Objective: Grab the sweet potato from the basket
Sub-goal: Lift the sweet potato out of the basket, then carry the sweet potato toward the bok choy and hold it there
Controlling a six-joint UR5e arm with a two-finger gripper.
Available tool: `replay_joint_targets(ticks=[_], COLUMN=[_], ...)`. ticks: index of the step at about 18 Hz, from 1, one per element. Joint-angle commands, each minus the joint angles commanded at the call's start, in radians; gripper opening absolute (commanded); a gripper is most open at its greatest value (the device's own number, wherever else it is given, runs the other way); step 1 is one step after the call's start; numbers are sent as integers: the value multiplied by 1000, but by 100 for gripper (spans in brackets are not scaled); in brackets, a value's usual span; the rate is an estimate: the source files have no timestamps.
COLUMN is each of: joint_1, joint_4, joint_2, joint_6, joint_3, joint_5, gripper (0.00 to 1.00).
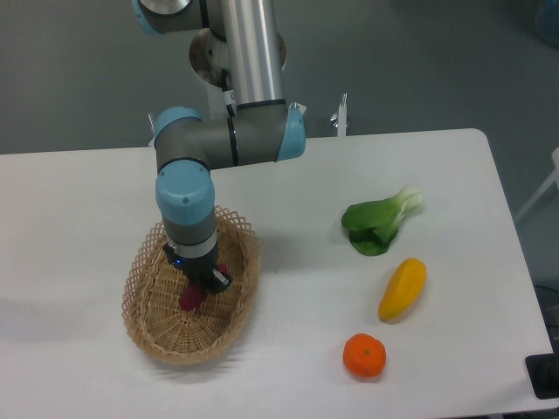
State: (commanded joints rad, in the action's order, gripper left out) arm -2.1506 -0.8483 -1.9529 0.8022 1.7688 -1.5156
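A white desk (288,209) seen from above. On its left side sits an oval wicker basket (144,301), and a grey and blue robot arm (223,140) reaches straight down into it. The dark gripper (199,284) is low inside the basket, right at a small magenta sweet potato (189,299); whether its fingers are closed on the tuber cannot be told. Well apart on the right lie a leafy bok choy (380,223), a yellow oblong fruit (403,288) nearer, and a round orange (364,356) nearest.
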Motion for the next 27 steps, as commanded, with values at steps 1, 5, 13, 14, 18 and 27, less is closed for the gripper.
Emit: replay_joint_targets(ticks=[1, 5, 13, 14, 18, 27], joint_1=[-15, -63, -256, -288, -409, -543], joint_4=[-2, -15, -146, -158, -238, -291], joint_2=[14, 26, 94, 100, 146, 161], joint_6=[2, 6, 173, 204, 357, 552], joint_3=[-14, -103, -207, -207, -206, -209], joint_5=[0, -2, 9, 17, 28, 29], gripper=[26, 26, 25, 25, 25, 25])
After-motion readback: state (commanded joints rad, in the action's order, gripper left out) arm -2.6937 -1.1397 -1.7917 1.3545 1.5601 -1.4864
